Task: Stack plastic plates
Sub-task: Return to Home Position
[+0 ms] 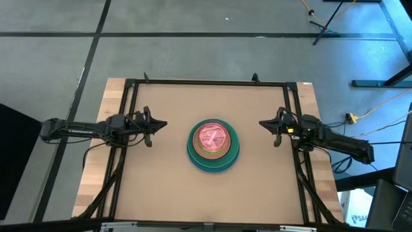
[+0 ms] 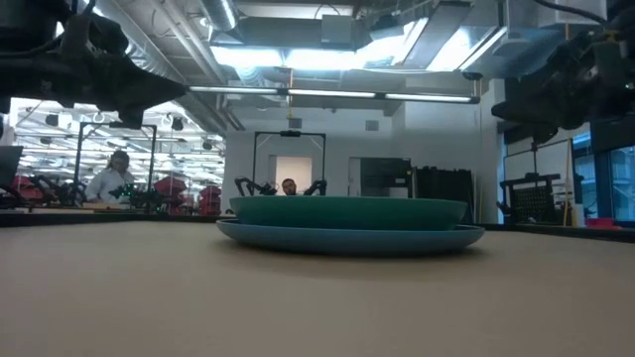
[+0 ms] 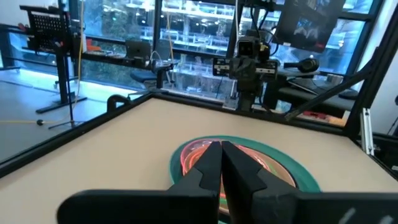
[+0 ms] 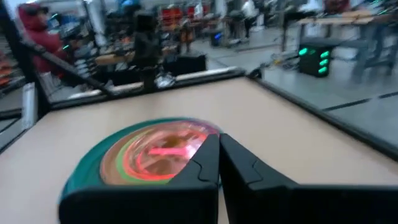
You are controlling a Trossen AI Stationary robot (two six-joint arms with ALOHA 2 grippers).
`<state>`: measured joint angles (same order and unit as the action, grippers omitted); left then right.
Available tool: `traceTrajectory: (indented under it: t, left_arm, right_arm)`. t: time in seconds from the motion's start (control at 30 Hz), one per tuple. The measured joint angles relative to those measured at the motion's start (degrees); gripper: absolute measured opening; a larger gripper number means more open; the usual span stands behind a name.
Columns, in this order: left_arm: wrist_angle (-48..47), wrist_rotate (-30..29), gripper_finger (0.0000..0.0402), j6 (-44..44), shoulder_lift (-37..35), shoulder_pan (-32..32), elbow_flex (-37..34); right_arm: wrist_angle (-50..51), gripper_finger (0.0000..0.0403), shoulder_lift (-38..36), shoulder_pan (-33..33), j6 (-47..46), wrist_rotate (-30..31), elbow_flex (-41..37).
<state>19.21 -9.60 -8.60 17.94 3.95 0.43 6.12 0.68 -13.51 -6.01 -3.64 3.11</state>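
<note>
High view: we see the plastic plates (image 1: pixel 213 147) in one stack at mid counter (image 1: pixel 161 187), pink-red on top. Left end effector (image 1: pixel 162 124) and right end effector (image 1: pixel 263 123) flank it, well apart, fingers pressed together, holding nothing.

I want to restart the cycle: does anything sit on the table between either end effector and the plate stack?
Nothing visible. Only bare table lies between the left end effector and the central plate stack, and likewise between the stack and the right end effector.
</note>
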Motion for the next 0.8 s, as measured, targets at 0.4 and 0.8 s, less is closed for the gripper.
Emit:
traceTrajectory:
  t: [0.4, 0.8]
  left_arm:
    - [-11.6, -0.5, 0.0006, 0.4, -13.5, 0.0, 0.0]
    - [-17.0, 0.3, 0.0006, -1.7, -17.8, 0.0, 0.0]
  right_arm:
    - [-7.1, 0.0003, 0.3, 0.0, -0.8, 3.6, -2.7]
    - [-7.0, 0.0003, 0.3, 0.0, 0.2, 3.5, -2.7]
